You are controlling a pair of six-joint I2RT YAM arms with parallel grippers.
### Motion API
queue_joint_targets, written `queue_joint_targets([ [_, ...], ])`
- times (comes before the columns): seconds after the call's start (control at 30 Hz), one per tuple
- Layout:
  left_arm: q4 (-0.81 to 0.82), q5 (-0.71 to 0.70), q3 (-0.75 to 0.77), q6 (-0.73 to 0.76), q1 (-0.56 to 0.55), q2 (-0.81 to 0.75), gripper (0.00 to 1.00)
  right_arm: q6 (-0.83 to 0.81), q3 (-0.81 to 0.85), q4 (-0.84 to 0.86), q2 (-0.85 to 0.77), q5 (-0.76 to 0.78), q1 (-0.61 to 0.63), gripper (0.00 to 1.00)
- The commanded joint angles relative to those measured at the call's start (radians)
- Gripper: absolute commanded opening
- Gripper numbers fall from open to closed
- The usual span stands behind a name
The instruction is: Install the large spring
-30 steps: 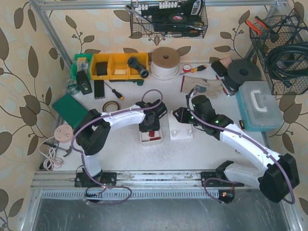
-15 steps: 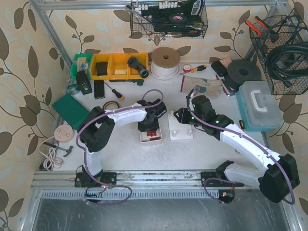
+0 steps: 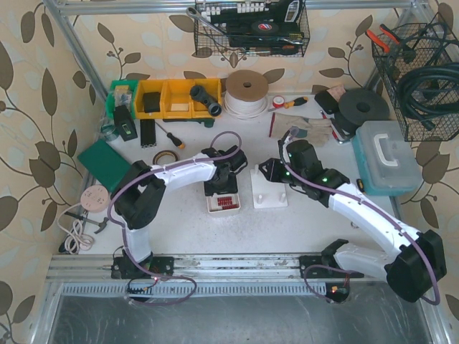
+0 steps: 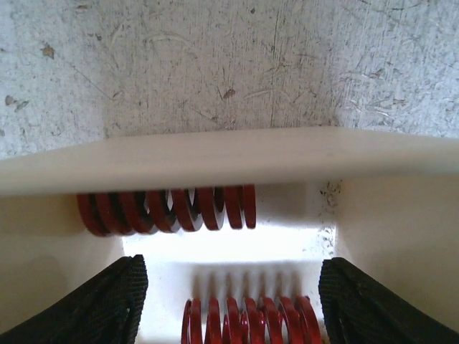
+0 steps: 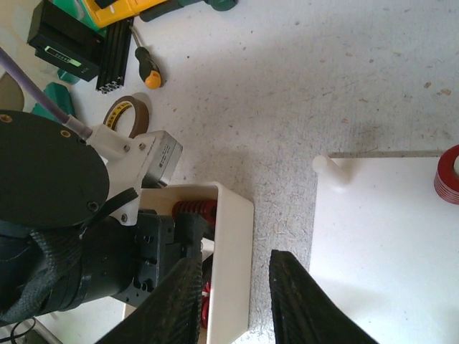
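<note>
Since 1 s ago my left hand (image 3: 219,179) has slid toward the far end of the tray (image 3: 212,208), uncovering the red coils in the top view. It's spread wide and empty, so I reckon the pick's still ahead. The near spring (image 4: 251,319) lies flat in the tray btwn my fingers (image 4: 100,304), long axis running finger to finger. A 2nd spring (image 4: 168,210) lies parallel by the far wall; can't tell which is the large one. Right hand (image 5: 233,301) is released, hovering by the base plate (image 5: 387,244) w/ its peg (image 5: 328,168).

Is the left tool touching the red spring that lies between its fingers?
Cannot tell. In the left wrist view the left tool straddles the red spring; the spring's right end reaches one finger's edge, contact unclear.
</note>
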Motion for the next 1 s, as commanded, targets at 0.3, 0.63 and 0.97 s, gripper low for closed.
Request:
queue_joint_targets([
  [0.3, 0.003, -0.006, -0.014, -0.176, -0.024, -0.253, 0.70, -0.061, 0.110, -0.068, 0.064, -0.101, -0.004, 0.28],
  [0.63, -0.162, -0.233, -0.157, -0.251, 0.017, -0.690, 0.70, -0.363, 0.362, -0.429, 0.225, -0.195, 0.092, 0.38],
  [0.97, -0.018, -0.001, -0.546, -0.246, 0.242, -0.967, 0.73, -0.631, 0.602, -0.611, 0.553, -0.046, 0.358, 0.33],
])
